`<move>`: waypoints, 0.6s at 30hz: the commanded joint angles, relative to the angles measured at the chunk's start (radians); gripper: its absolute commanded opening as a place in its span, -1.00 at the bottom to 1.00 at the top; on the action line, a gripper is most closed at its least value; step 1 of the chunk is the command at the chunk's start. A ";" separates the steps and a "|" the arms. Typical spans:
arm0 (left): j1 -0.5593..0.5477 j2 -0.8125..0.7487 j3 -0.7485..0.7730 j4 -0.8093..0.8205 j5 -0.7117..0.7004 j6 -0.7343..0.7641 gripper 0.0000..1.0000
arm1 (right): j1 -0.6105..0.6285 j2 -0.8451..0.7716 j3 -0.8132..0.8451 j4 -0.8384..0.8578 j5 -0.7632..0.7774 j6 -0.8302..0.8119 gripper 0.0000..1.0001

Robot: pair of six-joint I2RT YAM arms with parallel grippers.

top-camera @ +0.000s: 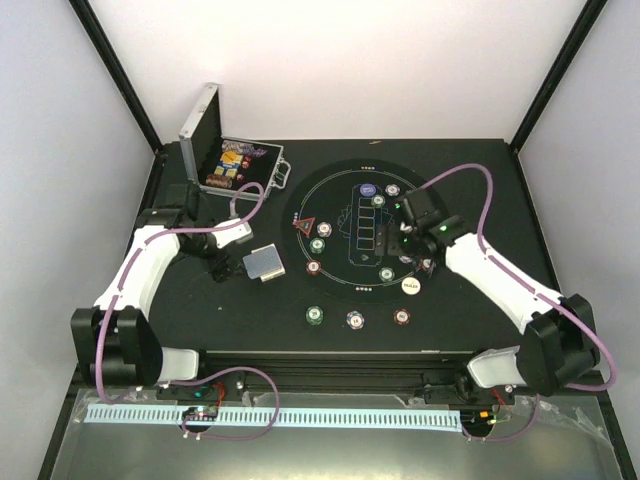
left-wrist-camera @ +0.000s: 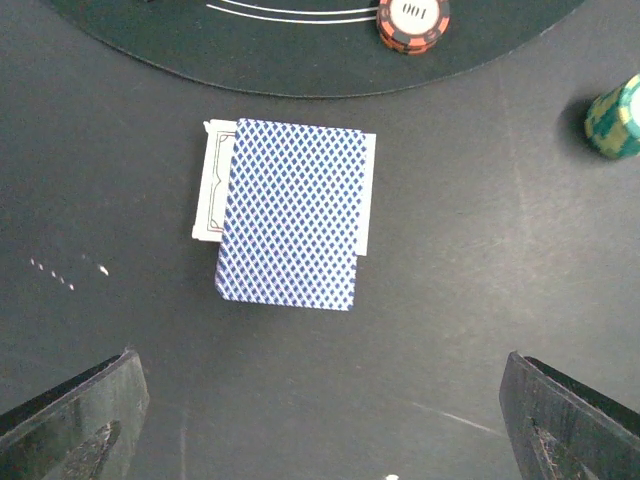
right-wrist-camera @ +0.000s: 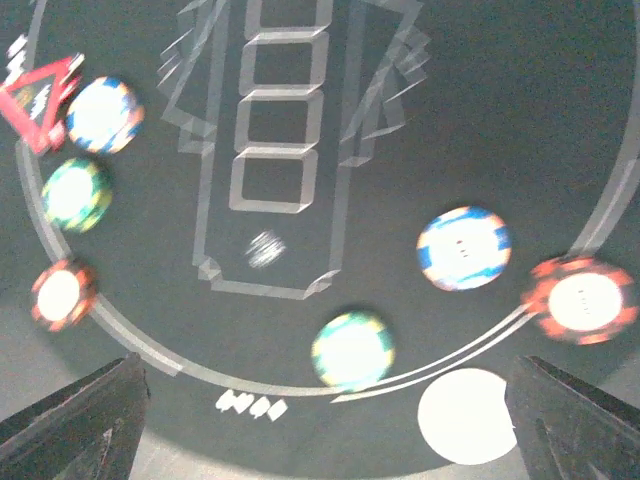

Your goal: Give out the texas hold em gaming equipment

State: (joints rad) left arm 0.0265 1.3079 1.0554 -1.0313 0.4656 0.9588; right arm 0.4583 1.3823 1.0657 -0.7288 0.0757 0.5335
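Note:
A blue-backed stack of playing cards (left-wrist-camera: 290, 225) lies on the table just left of the round black mat (top-camera: 340, 180), and it shows in the top view too as the playing cards (top-camera: 264, 262). My left gripper (left-wrist-camera: 320, 440) hangs open short of the stack, with nothing between its fingers (left-wrist-camera: 70, 425). My right gripper (right-wrist-camera: 325, 430) is open above the mat's right side, over a green chip (right-wrist-camera: 351, 349). A blue-white chip (right-wrist-camera: 463, 248), a red chip (right-wrist-camera: 583, 298) and the white button (right-wrist-camera: 468, 415) lie around it. The red triangular marker (top-camera: 304, 225) and the purple button (top-camera: 367, 189) sit on the mat.
The silver case (top-camera: 235, 160) stands open at the back left with more chips inside. Three chips, green (top-camera: 315, 316), blue-white (top-camera: 355, 320) and red (top-camera: 402, 317), lie in a row off the mat near the front edge. The right wrist view is blurred.

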 commanded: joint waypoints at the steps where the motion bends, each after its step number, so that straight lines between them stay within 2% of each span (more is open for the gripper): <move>1: -0.028 0.073 0.009 0.098 -0.029 0.140 0.98 | 0.143 -0.026 -0.067 0.055 -0.078 0.047 1.00; 5: -0.048 0.134 0.023 0.121 -0.057 0.192 0.98 | 0.230 -0.035 -0.142 0.129 -0.104 0.093 1.00; 9: -0.091 0.190 0.034 0.179 -0.133 0.161 0.98 | 0.287 -0.048 -0.208 0.225 -0.125 0.125 1.00; 18: -0.155 0.262 0.027 0.171 -0.189 0.155 0.98 | 0.319 -0.018 -0.304 0.322 -0.152 0.150 1.00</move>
State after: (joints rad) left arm -0.1104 1.5497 1.0580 -0.8654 0.3111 1.0908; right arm 0.7677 1.3602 0.7853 -0.4770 -0.0597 0.6571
